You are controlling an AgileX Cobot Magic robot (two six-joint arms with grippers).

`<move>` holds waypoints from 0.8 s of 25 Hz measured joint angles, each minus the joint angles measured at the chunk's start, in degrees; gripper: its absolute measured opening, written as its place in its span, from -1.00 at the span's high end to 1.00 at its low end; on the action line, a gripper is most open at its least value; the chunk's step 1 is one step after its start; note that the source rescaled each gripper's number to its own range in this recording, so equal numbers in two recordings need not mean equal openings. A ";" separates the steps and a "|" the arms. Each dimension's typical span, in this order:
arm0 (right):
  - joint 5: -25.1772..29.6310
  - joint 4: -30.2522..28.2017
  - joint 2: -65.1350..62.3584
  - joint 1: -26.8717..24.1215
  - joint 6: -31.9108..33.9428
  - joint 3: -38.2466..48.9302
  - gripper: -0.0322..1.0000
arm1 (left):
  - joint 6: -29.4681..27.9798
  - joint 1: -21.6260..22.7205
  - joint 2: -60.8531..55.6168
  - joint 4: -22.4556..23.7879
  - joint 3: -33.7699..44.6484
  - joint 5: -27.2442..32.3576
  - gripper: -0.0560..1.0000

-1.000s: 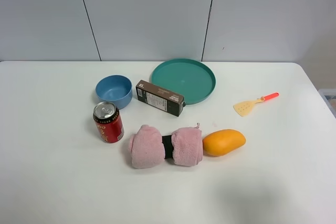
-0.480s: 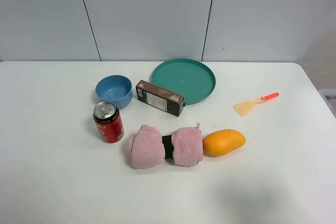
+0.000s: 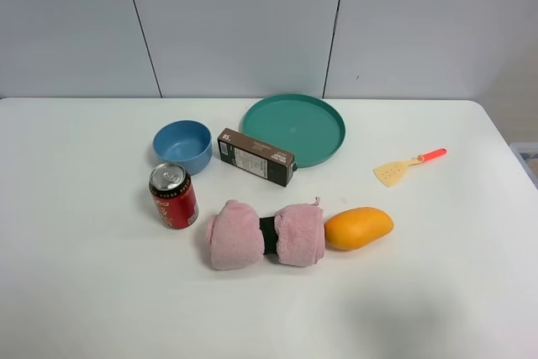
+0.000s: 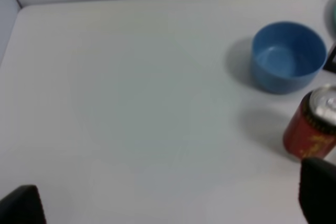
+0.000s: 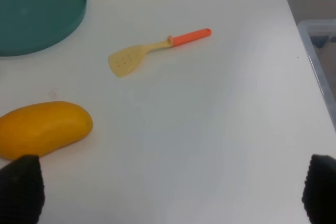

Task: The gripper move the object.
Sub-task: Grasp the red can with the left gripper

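Observation:
The small red drink can with a silver top stands upright on the white table, in front of the blue bowl. It also shows in the left wrist view, at the picture's edge beside one black fingertip. My left gripper is open and empty. My right gripper is open and empty, above bare table near the mango. Neither gripper shows in the exterior high view.
A dark brown box lies beside a teal plate. A pink rolled towel and the yellow mango lie right of the can. A yellow spatula with an orange handle lies at the right. A clear bin sits beyond the table's right edge.

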 joint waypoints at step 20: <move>0.00 0.00 0.00 0.00 0.00 0.00 -1.00 | 24.15 0.00 31.80 -27.53 -3.39 -6.13 -0.89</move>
